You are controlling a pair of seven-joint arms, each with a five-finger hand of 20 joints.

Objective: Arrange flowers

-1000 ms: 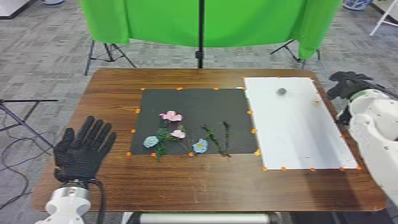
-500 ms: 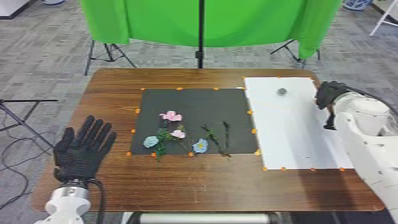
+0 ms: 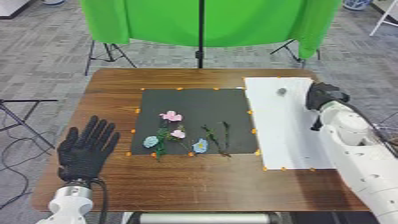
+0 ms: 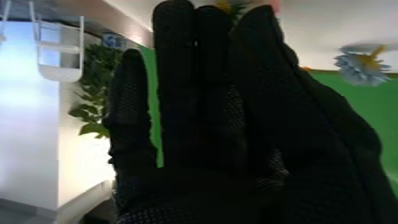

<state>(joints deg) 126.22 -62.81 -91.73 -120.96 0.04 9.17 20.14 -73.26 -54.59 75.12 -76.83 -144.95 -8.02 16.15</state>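
In the head view my left hand (image 3: 82,156) is beside the black mat, left of the flowers, fingers straight. My right hand (image 3: 325,95) is over the right side of the white sheet, right of a small grey item (image 3: 282,91). On the black mat (image 3: 191,102) are a pink flower (image 3: 171,116), a smaller pink one (image 3: 178,134), a light blue flower (image 3: 151,141), another blue flower (image 3: 201,146) and dark green stems (image 3: 210,134). In the right wrist view my right hand (image 4: 200,115) has straight fingers, with a grey-blue flower (image 4: 362,69) beyond them.
The white sheet (image 3: 289,135) lies right of the mat, with orange marks along the edges of both. A brown wooden table (image 3: 195,185) carries them. A green curtain (image 3: 253,25) hangs behind, with a dark pole (image 3: 201,52) and tripod legs on the floor.
My right hand has moved left from beyond the table's right side to over the white sheet. My left hand has shifted slightly right. The flowers on the mat have stayed put.
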